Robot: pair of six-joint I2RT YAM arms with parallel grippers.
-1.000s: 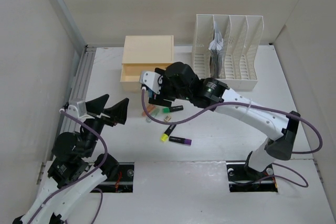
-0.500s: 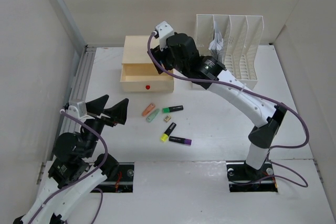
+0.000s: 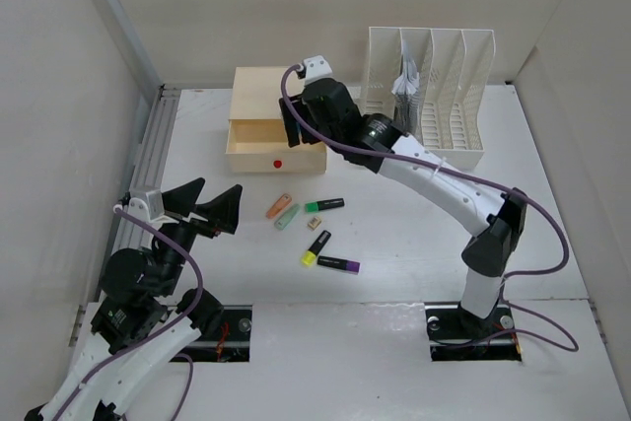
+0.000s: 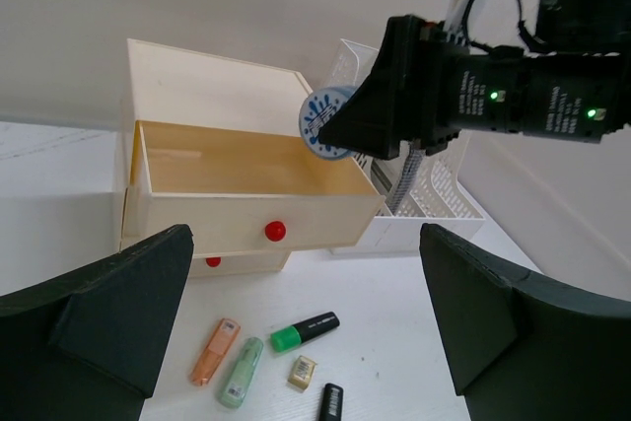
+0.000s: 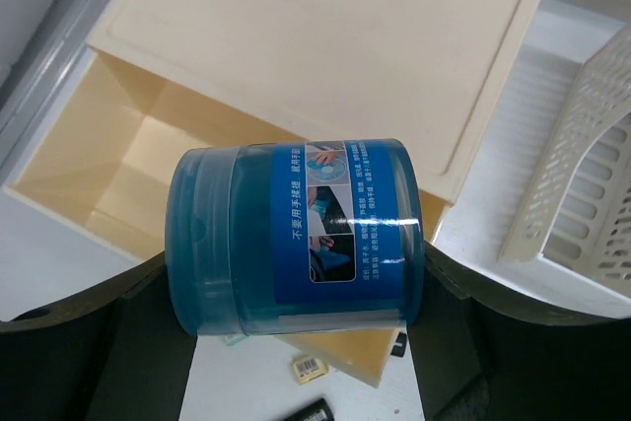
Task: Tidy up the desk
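Note:
My right gripper (image 3: 301, 125) is shut on a blue translucent jar (image 5: 296, 234) with a blue label and holds it above the open top drawer (image 3: 261, 135) of the cream drawer box (image 3: 278, 94). The jar's patterned end shows in the left wrist view (image 4: 325, 125). On the white desk (image 3: 414, 234) lie an orange highlighter (image 3: 279, 204), a pale green one (image 3: 287, 216), a green-and-black marker (image 3: 323, 205), a small tan eraser (image 3: 315, 223), a yellow-tipped marker (image 3: 315, 248) and a purple marker (image 3: 338, 265). My left gripper (image 3: 209, 206) is open and empty at the left.
A white slotted file rack (image 3: 429, 96) holding papers stands at the back right. A grey metal rail (image 3: 143, 170) runs along the left edge. Two dark cutouts (image 3: 222, 327) lie at the near edge by the arm bases.
My right arm has moved across from the highlighters to the drawer box with the jar, over the open drawer. The left arm has not moved.

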